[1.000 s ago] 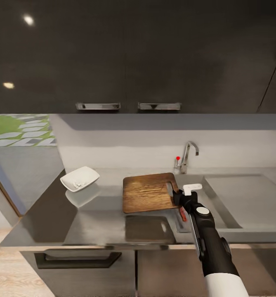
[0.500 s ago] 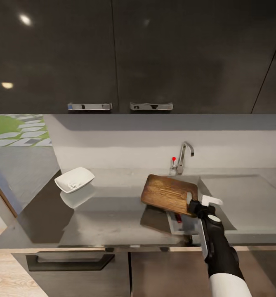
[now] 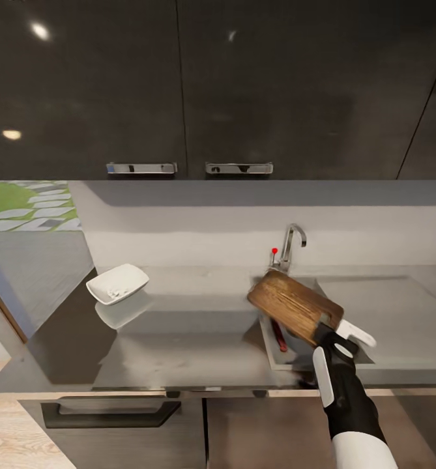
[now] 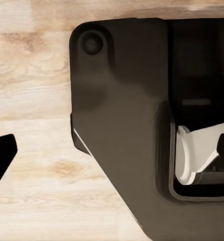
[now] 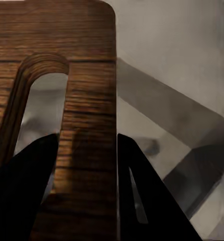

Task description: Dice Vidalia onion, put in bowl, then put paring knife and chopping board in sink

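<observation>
My right gripper (image 3: 328, 331) is shut on the chopping board (image 3: 293, 303), a dark brown wooden rectangle held tilted above the sink (image 3: 267, 352). In the right wrist view its black fingers (image 5: 26, 175) pinch the strip of chopping board (image 5: 87, 65) between the handle slot and the edge. The paring knife (image 3: 279, 335), with its red handle, lies in the basin under the board. The white bowl (image 3: 118, 283) stands at the left of the countertop (image 3: 178, 332) with pale bits in it. My left gripper (image 4: 112, 150) hangs open over the wooden floor.
The chrome tap (image 3: 288, 247) with its red knob stands just behind the board. The flat drainboard (image 3: 387, 306) lies to the right of the basin. Dark upper cabinets (image 3: 178, 85) hang overhead. A drawer with a black bar handle (image 3: 110, 413) sits below the worktop.
My right gripper has lifted the chopping board off the worktop and swung it to the right, turning it, so it now hangs tilted over the basin. The view shifted slightly early on.
</observation>
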Tool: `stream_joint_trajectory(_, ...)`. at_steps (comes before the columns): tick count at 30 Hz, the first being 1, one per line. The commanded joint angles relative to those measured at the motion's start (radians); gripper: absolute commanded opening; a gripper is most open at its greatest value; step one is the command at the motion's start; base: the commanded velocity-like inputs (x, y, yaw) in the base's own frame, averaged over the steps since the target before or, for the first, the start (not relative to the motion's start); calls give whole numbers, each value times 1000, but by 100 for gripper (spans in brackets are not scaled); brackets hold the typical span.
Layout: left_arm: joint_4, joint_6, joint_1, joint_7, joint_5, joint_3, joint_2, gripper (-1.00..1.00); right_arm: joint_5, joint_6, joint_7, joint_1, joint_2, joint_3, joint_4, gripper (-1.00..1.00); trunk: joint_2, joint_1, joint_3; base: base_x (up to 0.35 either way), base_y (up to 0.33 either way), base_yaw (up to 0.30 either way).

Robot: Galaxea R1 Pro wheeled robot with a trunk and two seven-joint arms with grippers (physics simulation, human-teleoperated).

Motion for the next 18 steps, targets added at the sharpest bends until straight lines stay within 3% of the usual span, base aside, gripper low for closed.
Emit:
stream_joint_trajectory(1, 2, -1, 0, 3, 1, -5, 1, 100, -21, -1, -29, -1, 0, 1, 0, -100, -2, 1, -2, 0, 0, 0)
stream_joint_trajectory(6, 44, -1, 0, 2, -1, -5, 0, 100, -20, 1, -118, -9, -5, 8, 25, -100, -2, 1, -2, 0, 0, 0)
stream_joint_trajectory(9, 48, -2, 0, 1, -1, -5, 0, 100, -20, 2, -195, -51, -4, 13, 53, -100, -2, 1, -2, 0, 0, 0)
stream_joint_trajectory(13, 50, -3, -1, 1, -1, -5, -1, 100, -20, 25, -279, -149, -4, 26, 136, -100, -2, 1, -2, 0, 0, 0)
stream_joint_trajectory(18, 48, -3, -1, 0, -2, -5, -1, 100, -20, 42, -342, -344, -5, 30, 371, -100, -2, 1, -2, 0, 0, 0)
